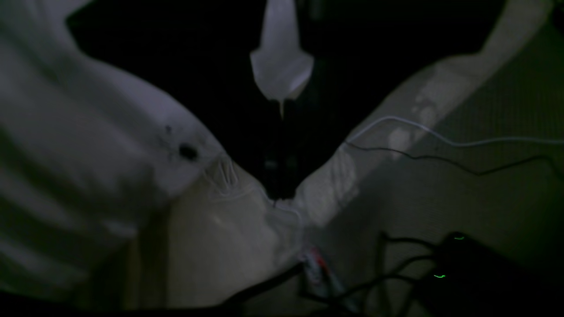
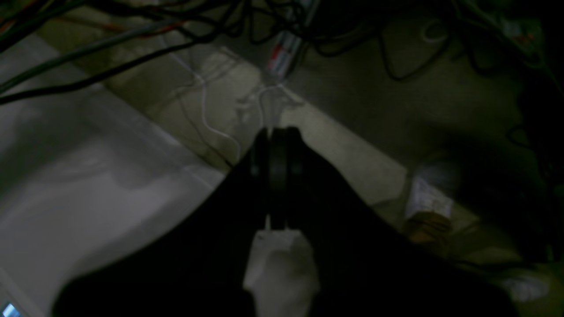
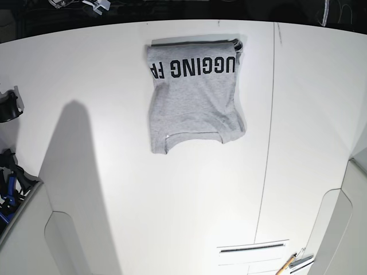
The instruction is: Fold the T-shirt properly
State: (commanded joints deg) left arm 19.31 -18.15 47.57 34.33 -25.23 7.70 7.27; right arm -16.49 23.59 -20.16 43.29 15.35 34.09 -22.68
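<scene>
The light grey T-shirt (image 3: 195, 97) lies folded into a rough rectangle on the far middle of the white table (image 3: 143, 200). Black block letters (image 3: 195, 67) run across its far part, and a hem edge shows near its front. Neither gripper shows in the base view. In the dark right wrist view my right gripper (image 2: 276, 145) has its black fingers (image 2: 288, 176) pressed together, empty, over a pale floor with cables. In the dark left wrist view my left gripper (image 1: 277, 193) is a black silhouette narrowing to one tip, empty. The T-shirt is in neither wrist view.
A seam (image 3: 268, 143) runs down the table right of the shirt. A slot (image 3: 252, 248) and a pen-like thing (image 3: 292, 262) lie near the front edge. Dark gear (image 3: 8, 107) sits at the left edge. Cables (image 2: 132, 57) and a black box with green lights (image 1: 458, 264) lie below.
</scene>
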